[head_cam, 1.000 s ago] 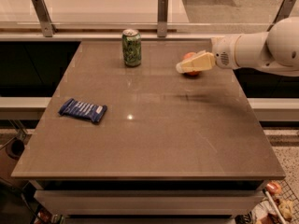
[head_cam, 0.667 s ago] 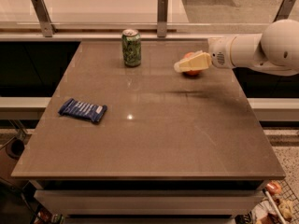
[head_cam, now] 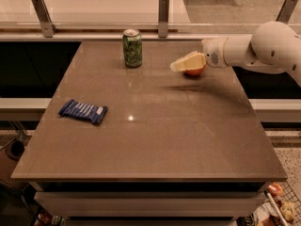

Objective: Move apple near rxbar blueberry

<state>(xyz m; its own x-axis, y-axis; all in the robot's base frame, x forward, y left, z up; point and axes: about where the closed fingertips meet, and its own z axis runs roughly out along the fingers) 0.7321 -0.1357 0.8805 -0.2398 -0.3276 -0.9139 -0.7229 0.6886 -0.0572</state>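
The apple point(head_cam: 194, 71) shows as a red-orange round shape under the cream fingers of my gripper point(head_cam: 180, 66), which is open. The gripper reaches in from the right and hovers over the apple on the table's far right part; its shadow lies on the tabletop below. The rxbar blueberry point(head_cam: 83, 111), a flat dark blue wrapper with white lettering, lies on the table's left side, far from the gripper.
A green soda can point(head_cam: 132, 48) stands upright near the table's back edge, left of the gripper. The brown table point(head_cam: 155, 145) has a railing with metal posts behind it. Low shelves flank the table on both sides.
The gripper has moved a little to the left. The can and the bar have not moved.
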